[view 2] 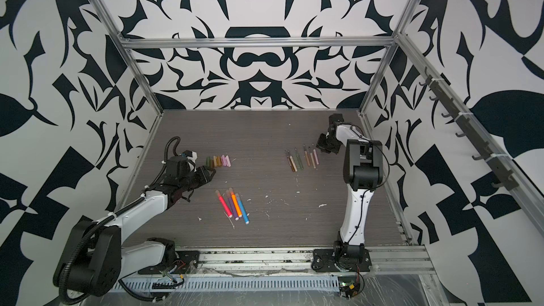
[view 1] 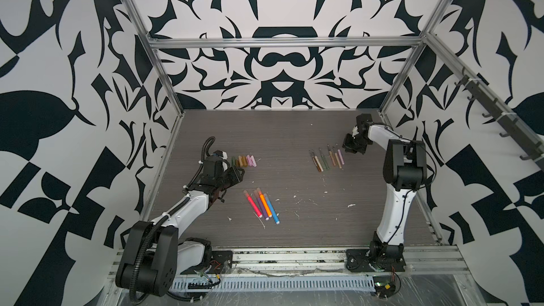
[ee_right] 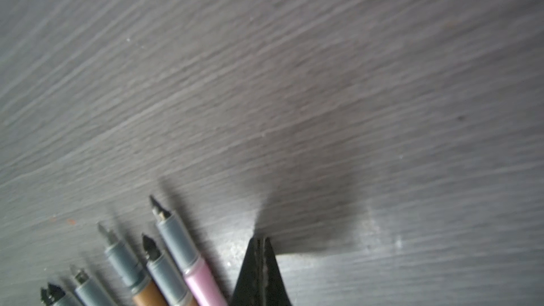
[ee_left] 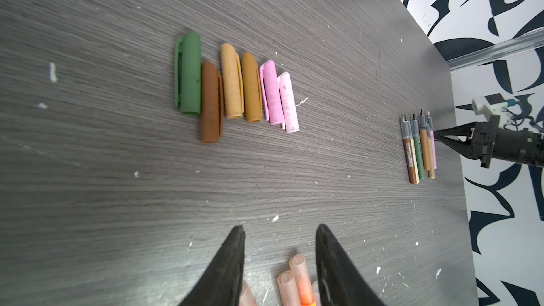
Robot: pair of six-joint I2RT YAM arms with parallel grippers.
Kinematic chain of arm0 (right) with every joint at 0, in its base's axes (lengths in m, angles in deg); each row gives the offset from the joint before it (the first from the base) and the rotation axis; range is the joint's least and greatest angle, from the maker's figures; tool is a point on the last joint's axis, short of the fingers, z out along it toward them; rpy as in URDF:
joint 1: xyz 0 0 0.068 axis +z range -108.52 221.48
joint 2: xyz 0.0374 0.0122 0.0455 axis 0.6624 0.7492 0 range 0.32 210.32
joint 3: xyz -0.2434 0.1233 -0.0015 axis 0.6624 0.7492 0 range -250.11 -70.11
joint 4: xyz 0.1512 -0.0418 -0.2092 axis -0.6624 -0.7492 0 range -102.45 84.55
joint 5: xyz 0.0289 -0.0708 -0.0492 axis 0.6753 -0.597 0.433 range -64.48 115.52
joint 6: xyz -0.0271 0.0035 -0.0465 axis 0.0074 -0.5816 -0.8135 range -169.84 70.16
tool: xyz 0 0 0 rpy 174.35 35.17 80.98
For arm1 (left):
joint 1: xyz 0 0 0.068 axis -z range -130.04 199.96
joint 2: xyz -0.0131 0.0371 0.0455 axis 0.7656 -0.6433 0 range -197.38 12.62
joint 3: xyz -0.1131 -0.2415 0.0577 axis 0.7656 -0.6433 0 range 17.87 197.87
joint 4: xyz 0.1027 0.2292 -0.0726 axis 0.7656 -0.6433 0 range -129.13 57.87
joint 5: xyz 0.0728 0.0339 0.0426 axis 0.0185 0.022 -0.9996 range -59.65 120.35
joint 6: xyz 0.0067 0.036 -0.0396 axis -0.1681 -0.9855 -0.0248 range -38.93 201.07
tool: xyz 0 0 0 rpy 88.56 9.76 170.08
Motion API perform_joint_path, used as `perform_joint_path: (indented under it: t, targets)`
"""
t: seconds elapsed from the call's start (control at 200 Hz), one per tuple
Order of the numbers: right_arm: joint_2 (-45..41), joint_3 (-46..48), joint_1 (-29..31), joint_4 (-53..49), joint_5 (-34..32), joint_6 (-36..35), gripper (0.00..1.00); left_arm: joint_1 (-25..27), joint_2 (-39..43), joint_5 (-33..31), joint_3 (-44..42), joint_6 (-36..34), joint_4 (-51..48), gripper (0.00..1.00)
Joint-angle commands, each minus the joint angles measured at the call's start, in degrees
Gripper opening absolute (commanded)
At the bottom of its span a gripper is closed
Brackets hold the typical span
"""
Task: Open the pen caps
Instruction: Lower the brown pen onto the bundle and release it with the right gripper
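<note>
Your right tool (ee_right: 260, 239) sits pinched together, empty, beside the bare thin pens (ee_left: 418, 154); left tool (ee_left: 281, 226), parted, likely targets the capped thick pens (view 1: 264, 204).

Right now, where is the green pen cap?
In both top views the green pen cap lies left of centre, leftmost of the loose caps, beside the brown cap, near the left gripper.

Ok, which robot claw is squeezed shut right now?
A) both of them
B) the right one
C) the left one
B: the right gripper has its fingertips pressed together beside the pink pen, while the left gripper shows a clear gap between its fingers.
</note>
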Motion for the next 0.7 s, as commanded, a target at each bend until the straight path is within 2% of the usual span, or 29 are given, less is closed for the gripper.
perform_joint_path:
  t: [0.0,0.275,0.695]
  targets:
    - [-1.6,4.2,0.5,-2.7,1.6,-0.3,0.0,0.1,-0.2,0.5,1.5,-0.5,0.4,0.43]
    - [-5.0,6.6,0.5,-2.2,2.5,0.3,0.0,0.1,-0.4,0.6,1.6,-0.5,0.4,0.43]
    - [-4.2,5.2,2.3,-3.0,3.6,0.4,0.0,0.1,-0.2,0.4,1.5,-0.5,0.4,0.43]
